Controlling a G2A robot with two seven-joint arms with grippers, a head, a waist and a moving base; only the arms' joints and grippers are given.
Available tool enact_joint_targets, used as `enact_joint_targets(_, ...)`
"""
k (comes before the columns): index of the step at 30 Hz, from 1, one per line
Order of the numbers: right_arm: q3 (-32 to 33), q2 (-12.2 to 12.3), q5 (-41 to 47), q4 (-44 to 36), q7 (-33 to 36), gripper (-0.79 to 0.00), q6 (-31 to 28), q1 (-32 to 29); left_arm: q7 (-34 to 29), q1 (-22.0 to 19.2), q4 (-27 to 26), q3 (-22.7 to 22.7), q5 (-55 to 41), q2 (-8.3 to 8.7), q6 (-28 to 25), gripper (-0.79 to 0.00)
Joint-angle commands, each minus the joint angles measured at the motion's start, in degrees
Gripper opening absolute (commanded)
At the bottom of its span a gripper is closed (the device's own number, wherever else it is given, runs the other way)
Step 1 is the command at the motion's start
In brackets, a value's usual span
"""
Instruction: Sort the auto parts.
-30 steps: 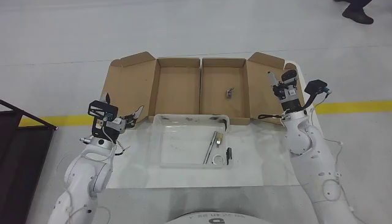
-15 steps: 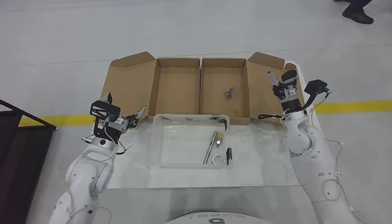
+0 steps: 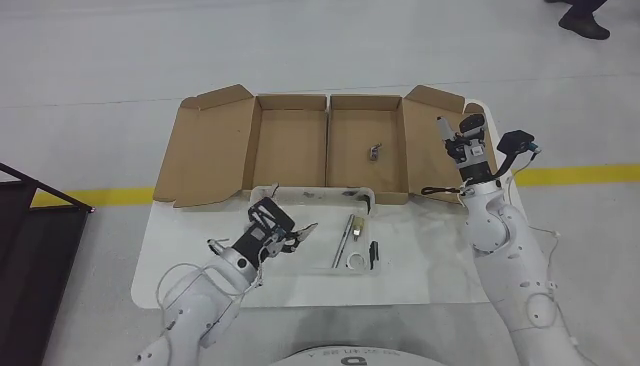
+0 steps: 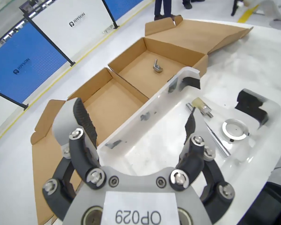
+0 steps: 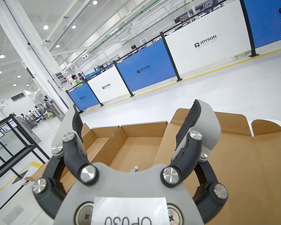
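Note:
A clear plastic tray point(image 3: 262, 258) at the table's front middle holds a metal rod point(image 3: 346, 240). In the left wrist view the tray point(image 4: 154, 99) also shows a round metal disc point(image 4: 235, 129) and a cream-capped pin point(image 4: 201, 106). My left gripper point(image 3: 293, 234) point(image 4: 134, 111) hangs open over the tray's left half, holding nothing. Behind the tray, the right cardboard box point(image 3: 350, 171) contains a small metal bracket point(image 3: 375, 151) point(image 4: 157, 66). My right gripper point(image 3: 455, 128) point(image 5: 137, 111) stands open and raised at that box's right flap.
The left cardboard box point(image 3: 290, 151) sits beside the right one, and both have their flaps spread wide. A black rack point(image 3: 25, 236) stands off the table's left side. The white table point(image 3: 420, 266) has bare room around the tray.
My left arm swung from the table's left edge to above the tray's left half, gripper still open. The right arm and the parts stayed put.

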Motion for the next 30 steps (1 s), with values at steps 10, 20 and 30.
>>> enact_joint_targets(10, 0.0, 0.0, 0.0, 0.0, 0.0, 0.0, -0.01, 0.0, -11.75, -9.06, 6.11, 11.25, 2.12, -1.66, -0.5, -0.068)
enact_joint_targets(20, 0.0, 0.0, 0.0, 0.0, 0.0, 0.0, -0.01, 0.0, -19.08, -15.22, 9.93, 17.59, 1.71, -3.2, -0.04, -0.231)
enact_joint_targets(30, 0.0, 0.0, 0.0, 0.0, 0.0, 0.0, -0.01, 0.0, -22.75, -19.41, 14.4, 21.8, 3.02, -4.35, -0.51, -0.329)
